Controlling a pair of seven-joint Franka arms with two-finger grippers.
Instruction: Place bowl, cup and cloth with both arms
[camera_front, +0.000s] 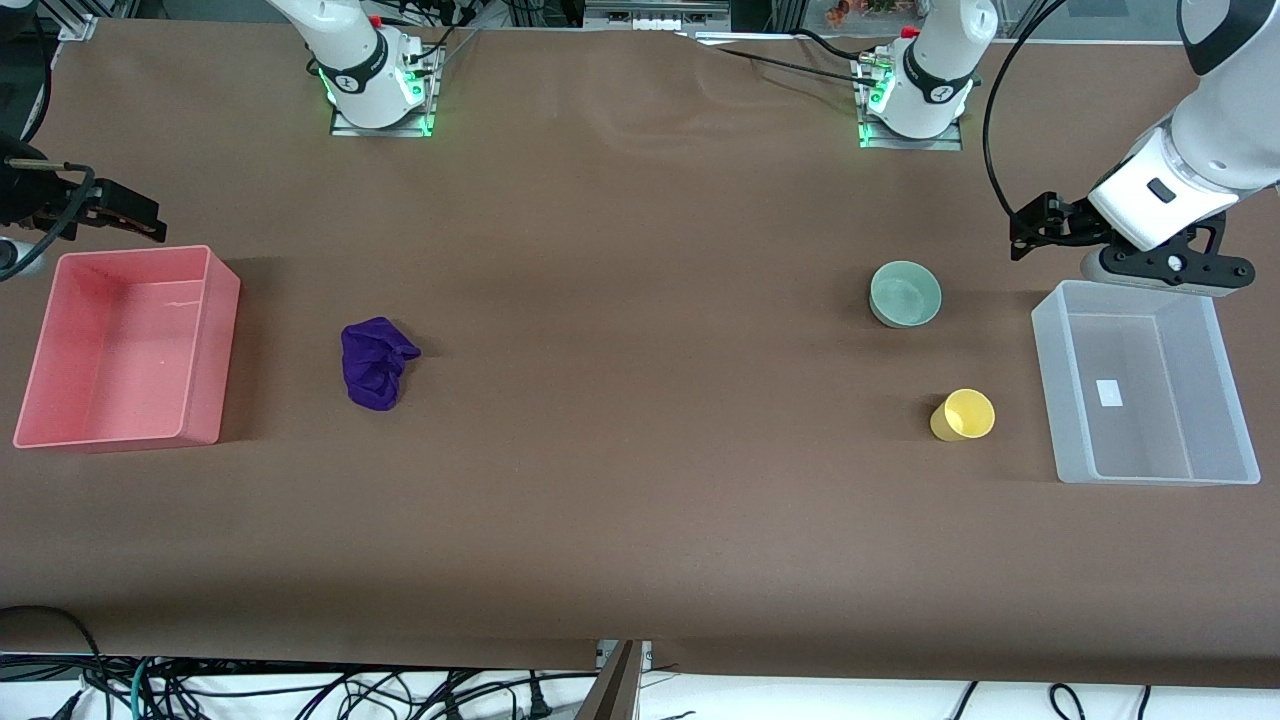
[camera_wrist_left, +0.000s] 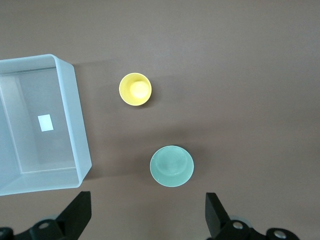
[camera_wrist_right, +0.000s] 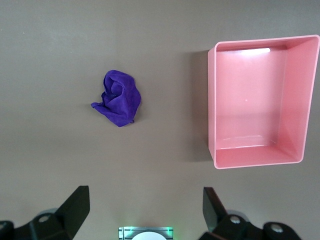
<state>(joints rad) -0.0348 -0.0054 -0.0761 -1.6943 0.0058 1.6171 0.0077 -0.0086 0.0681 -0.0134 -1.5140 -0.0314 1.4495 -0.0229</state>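
Note:
The pale green bowl (camera_front: 905, 293) sits upright on the table toward the left arm's end; it also shows in the left wrist view (camera_wrist_left: 171, 166). The yellow cup (camera_front: 963, 415) stands nearer the front camera than the bowl, beside the clear bin; it also shows in the left wrist view (camera_wrist_left: 135, 89). The purple cloth (camera_front: 377, 363) lies bunched toward the right arm's end, beside the pink bin; it also shows in the right wrist view (camera_wrist_right: 119, 97). My left gripper (camera_wrist_left: 147, 197) hangs open and empty above the table near the clear bin's farther end (camera_front: 1165, 268). My right gripper (camera_wrist_right: 146, 192) is open and empty, high above the table by the pink bin.
A clear plastic bin (camera_front: 1045, 370) stands at the left arm's end and holds only a white label. A pink bin (camera_front: 215, 340) stands at the right arm's end. The brown table (camera_front: 640, 400) spreads between them. Cables hang below its front edge.

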